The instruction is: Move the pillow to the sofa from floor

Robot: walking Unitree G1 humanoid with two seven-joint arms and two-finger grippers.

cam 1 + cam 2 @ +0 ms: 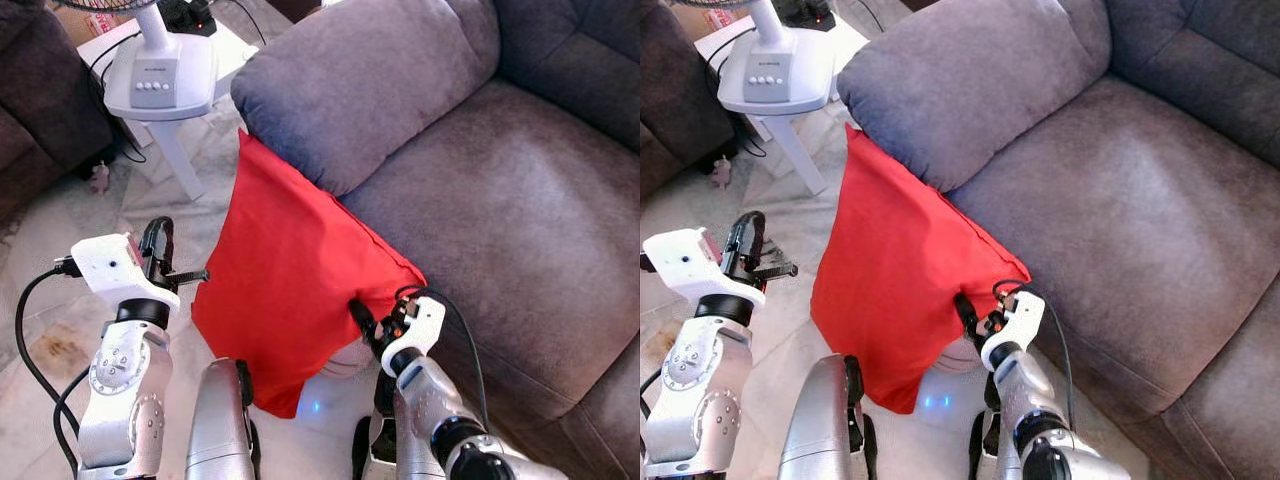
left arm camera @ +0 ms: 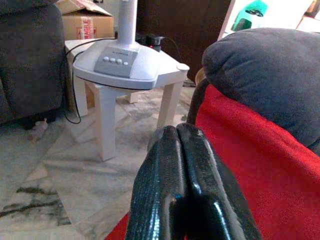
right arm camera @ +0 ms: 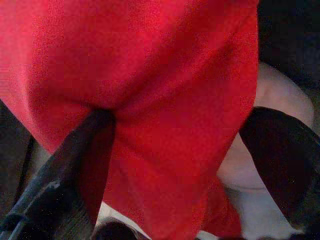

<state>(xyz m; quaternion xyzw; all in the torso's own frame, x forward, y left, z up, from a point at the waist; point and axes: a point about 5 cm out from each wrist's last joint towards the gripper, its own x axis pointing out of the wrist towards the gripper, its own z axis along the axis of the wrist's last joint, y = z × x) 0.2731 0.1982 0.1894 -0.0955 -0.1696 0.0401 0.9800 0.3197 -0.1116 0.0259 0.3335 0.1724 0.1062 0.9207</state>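
Left eye view: red pillow (image 1: 290, 290) at frame centre, leaning on the grey sofa (image 1: 500, 200) armrest. Right tool (image 1: 358, 312), lower centre, is open at its edge. Left tool (image 1: 195, 275), centre left, pressed together beside it.

The sofa (image 1: 520, 200) is cut off on the right and far side. The fan's (image 1: 160, 70) head is cut off at the far edge.

In the left wrist view you can read red "FRAGILE" tape on the brown cardboard box (image 2: 84, 21) at far left; the white fan base's (image 2: 125, 64) label is too small.
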